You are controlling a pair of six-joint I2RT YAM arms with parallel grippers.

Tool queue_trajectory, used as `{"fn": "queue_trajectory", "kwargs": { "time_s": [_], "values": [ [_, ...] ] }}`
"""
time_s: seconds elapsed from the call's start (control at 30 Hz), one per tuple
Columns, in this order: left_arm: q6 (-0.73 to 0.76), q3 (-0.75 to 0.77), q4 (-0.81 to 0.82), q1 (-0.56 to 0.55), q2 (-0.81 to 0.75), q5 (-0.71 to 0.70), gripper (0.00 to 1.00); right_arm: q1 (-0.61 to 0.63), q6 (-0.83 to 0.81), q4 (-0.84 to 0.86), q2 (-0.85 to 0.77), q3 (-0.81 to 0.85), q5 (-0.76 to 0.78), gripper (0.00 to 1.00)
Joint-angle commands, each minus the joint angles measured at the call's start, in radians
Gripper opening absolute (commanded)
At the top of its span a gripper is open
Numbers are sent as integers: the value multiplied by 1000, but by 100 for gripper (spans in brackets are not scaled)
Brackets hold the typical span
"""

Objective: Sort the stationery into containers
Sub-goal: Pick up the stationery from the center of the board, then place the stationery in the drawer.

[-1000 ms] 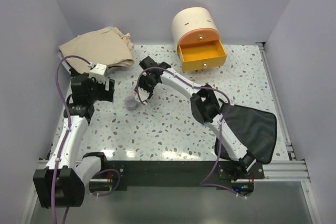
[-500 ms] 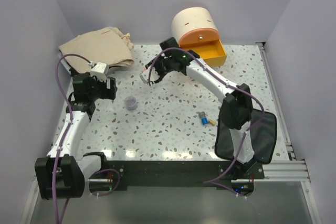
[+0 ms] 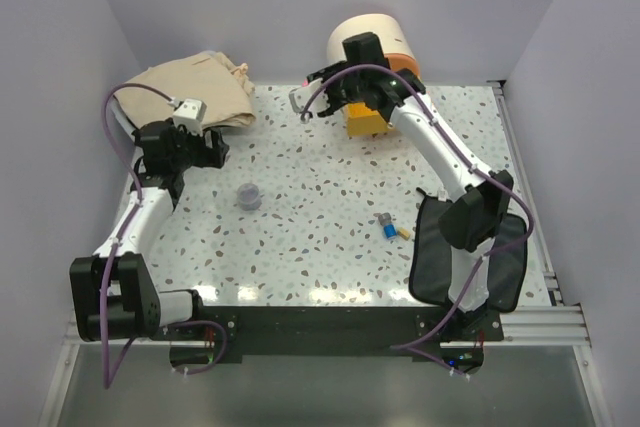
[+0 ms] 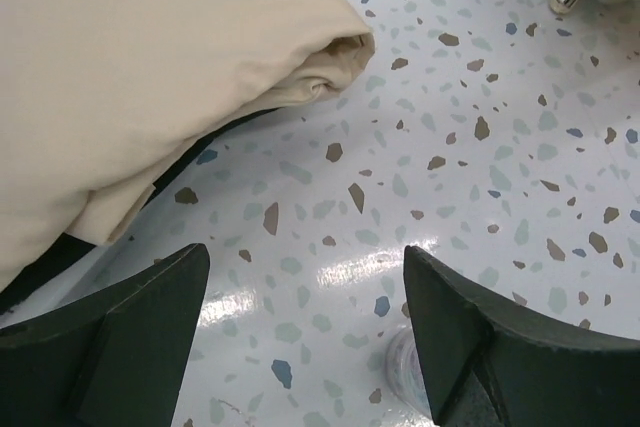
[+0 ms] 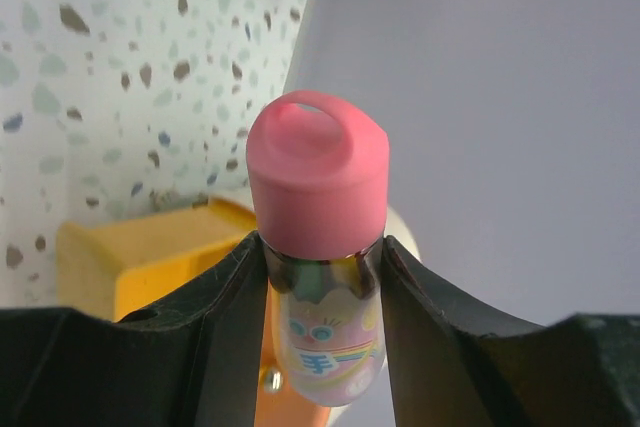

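between the fingers of the right gripper (image 5: 325, 247) sits the pink tube (image 5: 318, 182), pinched on its clear body just under the pink cap, cap end sticking out past the tips. tube is up in the air, off the table (image 3: 330, 237), just left of the orange drawer (image 3: 365, 125) of the cream box (image 3: 372, 35). looks light, stiff plastic, round + smooth, so prob slippery and could swivel in a narrow pinch. body below the cap seems the right place to hold; cap might pop off if squeezed. drawer is pulled out, but the arm covers most of it in top view, can't tell what's inside. nothing seen betw tube and drawer; drawer wall is the one thing to clear. further out: grey pot (image 3: 248, 195) mid table, blue and yellow pieces (image 3: 390, 229) near the black pouch (image 3: 500, 257) at right, all well apart from the tube. left gripper (image 4: 305, 267) hangs wide open, holding nothing, over bare table by the beige cloth bag (image 3: 190, 87), pot peeking in by one finger.
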Motion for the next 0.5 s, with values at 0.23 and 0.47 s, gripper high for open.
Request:
{"fn": "queue_trajectory", "kwargs": {
  "time_s": [0.23,0.47],
  "values": [
    [-26,38,48,8,5,24,82,-174,-140,-181,79,169,59,0],
    [-26,35,48,8,8,17,82,-208,-152,-194,114,141,67,0]
  ]
}}
